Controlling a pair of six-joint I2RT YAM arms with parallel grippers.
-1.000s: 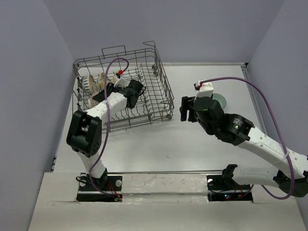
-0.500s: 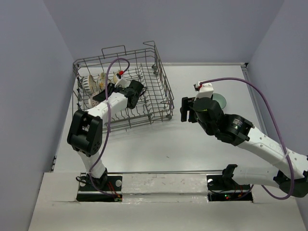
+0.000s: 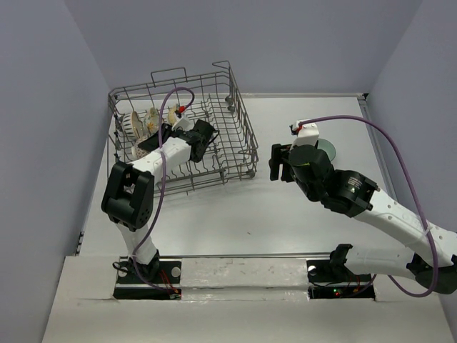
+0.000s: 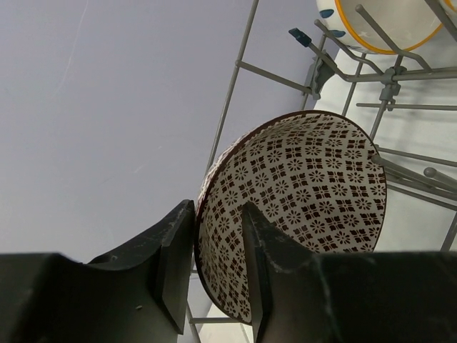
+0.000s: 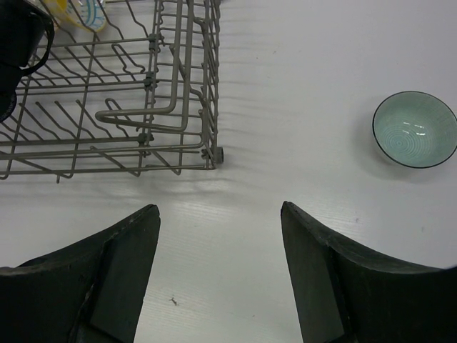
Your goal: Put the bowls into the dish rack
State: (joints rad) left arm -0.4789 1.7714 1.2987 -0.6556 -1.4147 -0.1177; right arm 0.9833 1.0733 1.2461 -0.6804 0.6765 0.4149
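The dish rack (image 3: 245, 121) sits in the upper left of the top view, with two pale bowls on edge at its far left end; one of them, a yellow-rimmed bowl (image 4: 385, 21), shows in the upper right corner of my left wrist view. Just in front of those, inside the rack, is the brown-patterned bowl (image 4: 307, 186), tipped on edge among the wires. My left gripper (image 4: 216, 211) straddles its rim, one finger outside the wall and one inside. The fingers stand partly apart, and I cannot tell whether they press on the wall or only flank it.

I judge this bowl to be stiff, glazed ceramic: light enough for a rim pinch, but slick, and likely to chip if it knocks a wire. The rim is the only place my narrow fingers can take it.

Further right, my right gripper (image 5: 219, 214) hangs over the bare table (image 5: 321, 57) just beyond the rack's corner, its fingers spread wide with nothing between them. The teal bowl (image 5: 414, 130) stands upright at the right edge of that view, well apart from the rack. I expect the same hard, slippery feel, so I would take it across the rim too.

I can read no brand, label or writing anywhere.
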